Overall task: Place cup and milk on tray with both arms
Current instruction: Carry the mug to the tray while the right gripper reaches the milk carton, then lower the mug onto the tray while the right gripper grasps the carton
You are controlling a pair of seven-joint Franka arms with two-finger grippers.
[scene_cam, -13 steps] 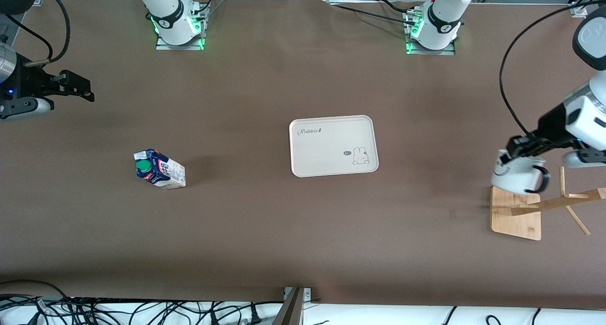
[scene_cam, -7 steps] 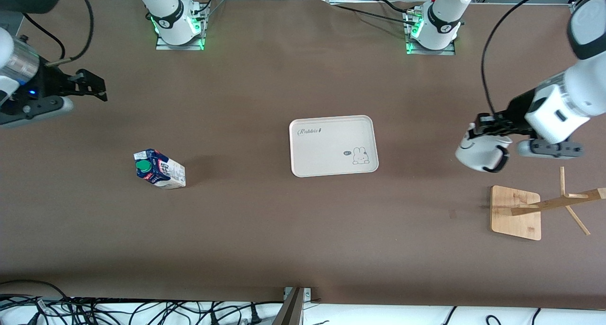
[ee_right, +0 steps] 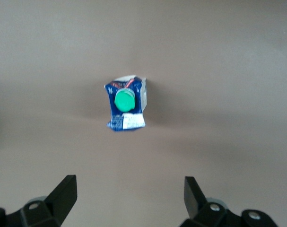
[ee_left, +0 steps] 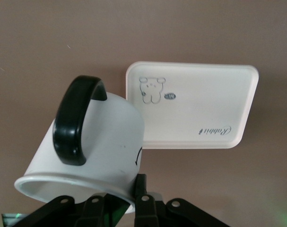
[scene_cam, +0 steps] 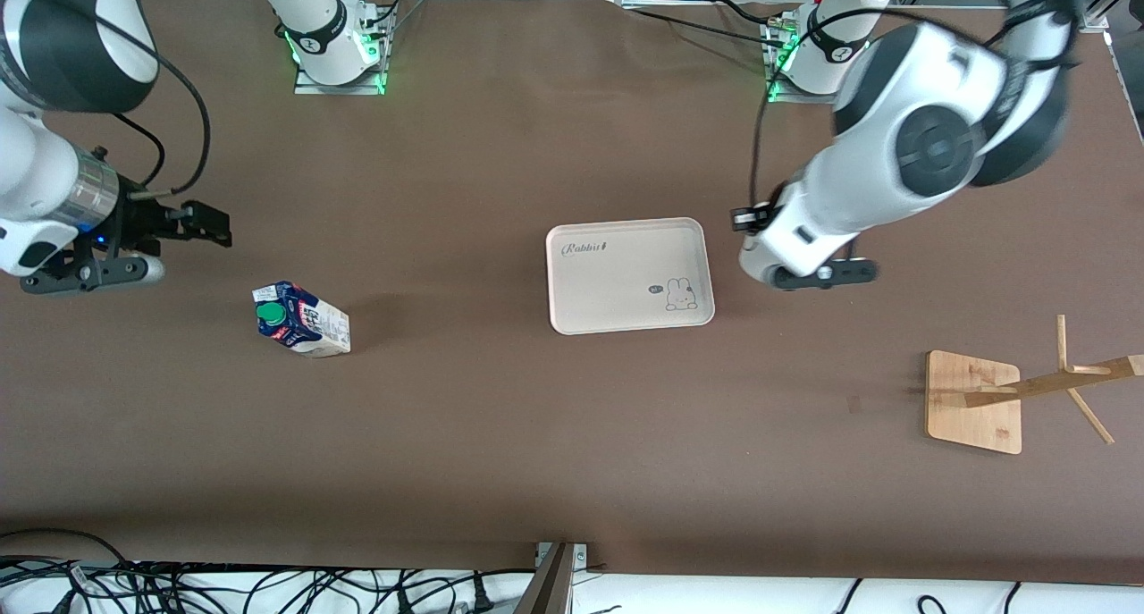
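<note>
Left tool (ee_left: pixel 119 208) grips cup (ee_left: pixel 86 151); right tool (ee_right: pixel 129 198) released; tray (scene_cam: pixel 626 315) reads "Rabbit", prob.

Both arms are glossy white with rounded shells and black joint bands. The left arm (scene_cam: pixel 903 163) shows a large black circular cap on one joint and black cables looping over its upper links. The right arm (scene_cam: pixel 54 105) has a brushed metal ring at the wrist, a small blue light beside it and a thin black cable arching above. Each base glows green. The right hand (ee_right: pixel 129 201) has matte black angular fingers (ee_right: pixel 63 191) with round silver screws.
</note>
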